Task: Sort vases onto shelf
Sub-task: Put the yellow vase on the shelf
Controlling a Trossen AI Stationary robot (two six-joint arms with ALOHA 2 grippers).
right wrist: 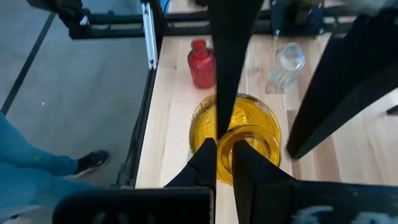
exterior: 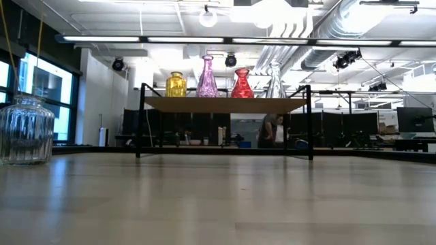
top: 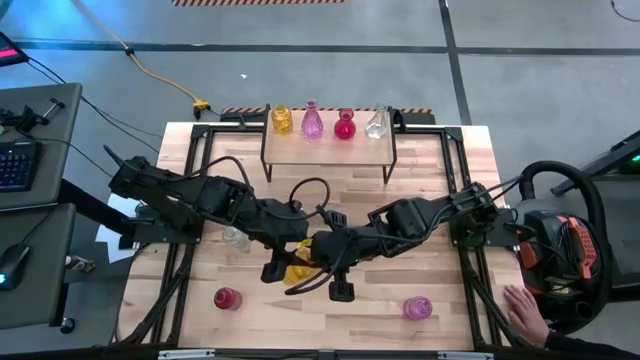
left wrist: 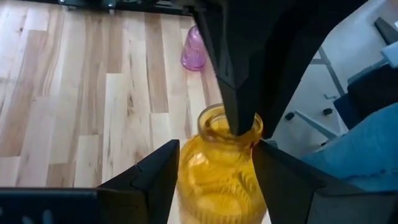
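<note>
the right claw [right wrist: 224, 155] pinches the yellow vase [right wrist: 239, 134] rim, left claw [left wrist: 214, 165] spread around it, above the butcher-block table [top: 400, 200].

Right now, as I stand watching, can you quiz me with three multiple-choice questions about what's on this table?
1. Where is the red vase that is off the shelf?
A. under the shelf
B. on the table, near the edge far from the shelf
C. on the floor

2. How many vases are in the row of vases on the shelf?
A. two
B. four
C. six

3. What is the right end effector doing?
A. open above a pink vase
B. shut on nothing
C. shut on the yellow vase at its rim

Answers:
1. B, since the high view shows it on the wood well away from the shelf.
2. B, since yellow, pink, red and clear vases stand side by side.
3. C, since the right wrist view shows its fingers pinching the rim.
</note>
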